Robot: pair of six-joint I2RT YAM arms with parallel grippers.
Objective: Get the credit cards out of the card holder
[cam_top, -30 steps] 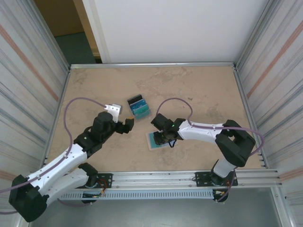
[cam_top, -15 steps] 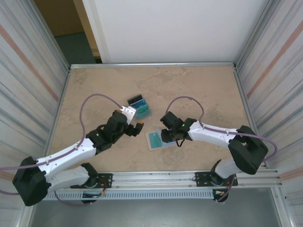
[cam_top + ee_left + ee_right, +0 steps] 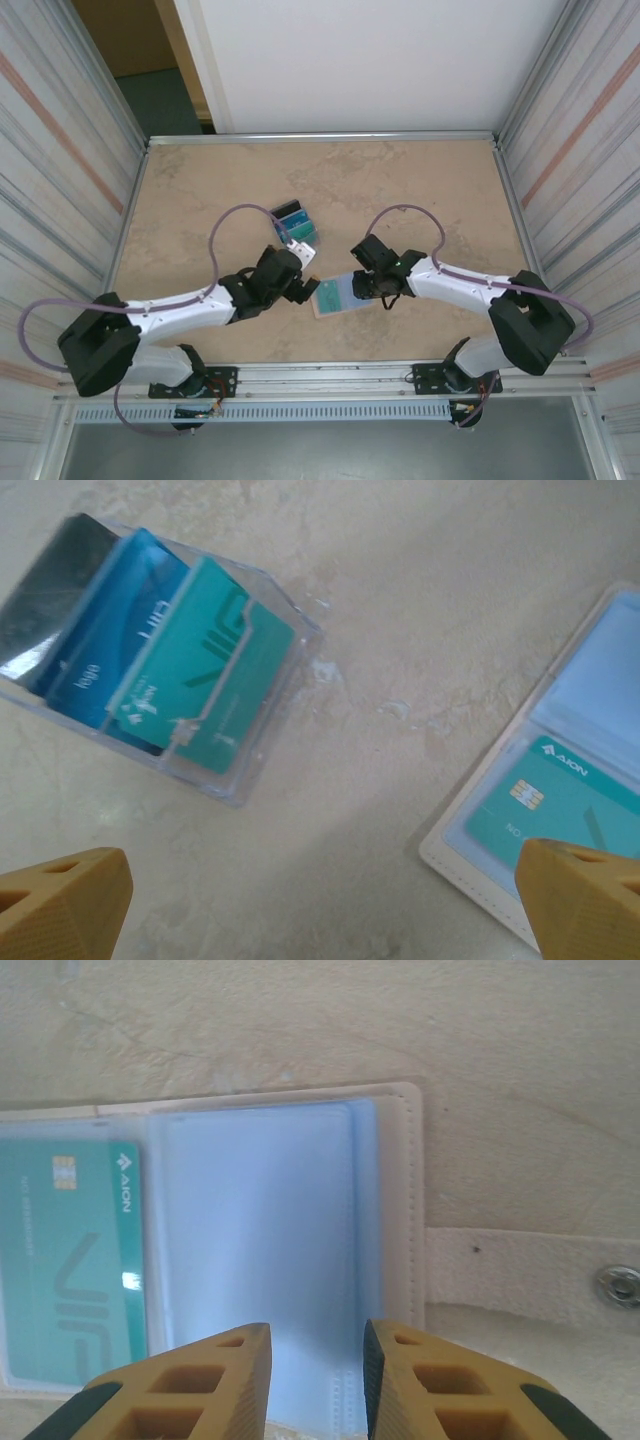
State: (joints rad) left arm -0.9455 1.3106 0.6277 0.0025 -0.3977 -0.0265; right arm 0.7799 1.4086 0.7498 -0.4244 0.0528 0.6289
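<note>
Counter (image 3: 420,190): beige, marbled, and busy near the middle.
Card holder (image 3: 260,1240): lying open and flat, teal card (image 3: 75,1260) in one sleeve.
Clear case (image 3: 263,725): nearby, apart, with black, blue and teal cards (image 3: 150,650) fanned inside.

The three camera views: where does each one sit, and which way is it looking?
Top external: above and behind, looking down at the table, left arm, right arm.
Left wrist: rides the left arm, facing down past the left pincer at the credit cards.
Right wrist: rides the right arm, looking down past the right pincer.
Both wrist views share the open card holder and its teal card.
</note>
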